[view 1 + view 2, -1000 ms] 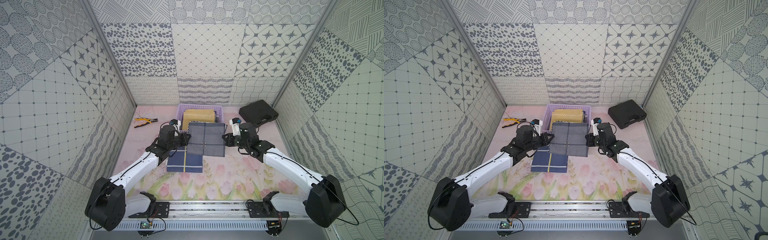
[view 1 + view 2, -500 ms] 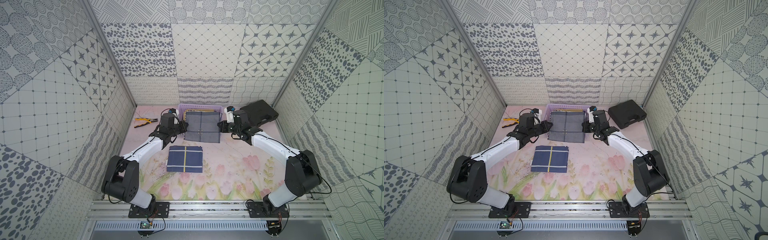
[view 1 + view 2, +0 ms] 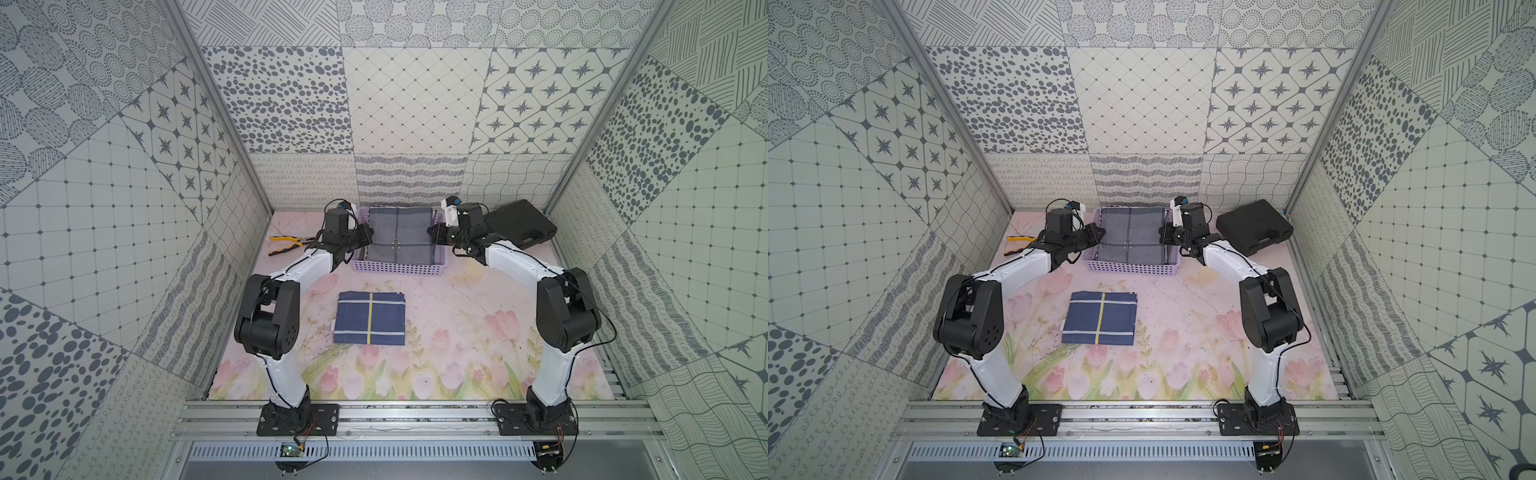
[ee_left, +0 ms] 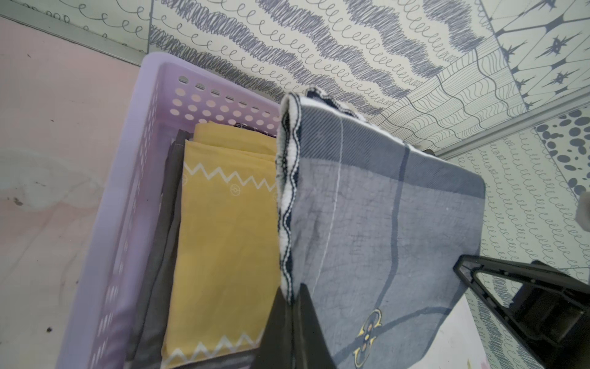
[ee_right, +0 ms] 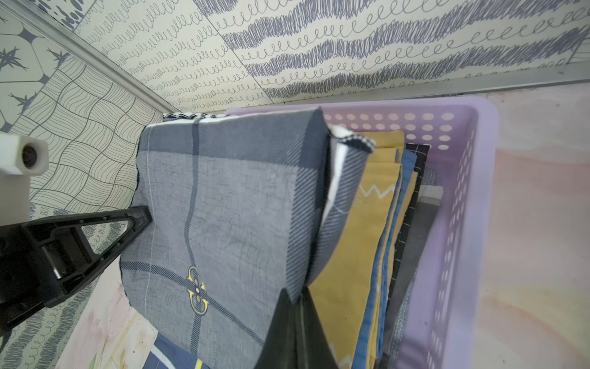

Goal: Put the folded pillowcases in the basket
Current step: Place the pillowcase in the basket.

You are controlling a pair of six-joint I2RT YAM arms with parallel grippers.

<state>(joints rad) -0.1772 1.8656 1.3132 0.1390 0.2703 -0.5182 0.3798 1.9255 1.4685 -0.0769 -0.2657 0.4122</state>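
A tabletop (image 3: pixel 457 332) with a pink tulip print is seen in both top views; the lilac basket (image 3: pixel 399 269) is set on it near the back wall; a folded navy cloth (image 3: pixel 370 318) with a yellow stripe is laid flat in the middle, apart from the basket; yellow-handled pliers (image 3: pixel 291 243) are placed far left, a black case (image 3: pixel 519 224) far right.

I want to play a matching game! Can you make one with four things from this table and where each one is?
Things:
1. grey pillowcase
2. navy pillowcase
3. pliers
4. black case

Places:
A. far right corner of the table
B. held up over the lilac basket
C. flat on the table, in front of the basket
D. on the table, left of the basket

Pairs: 1-B, 2-C, 3-D, 4-A
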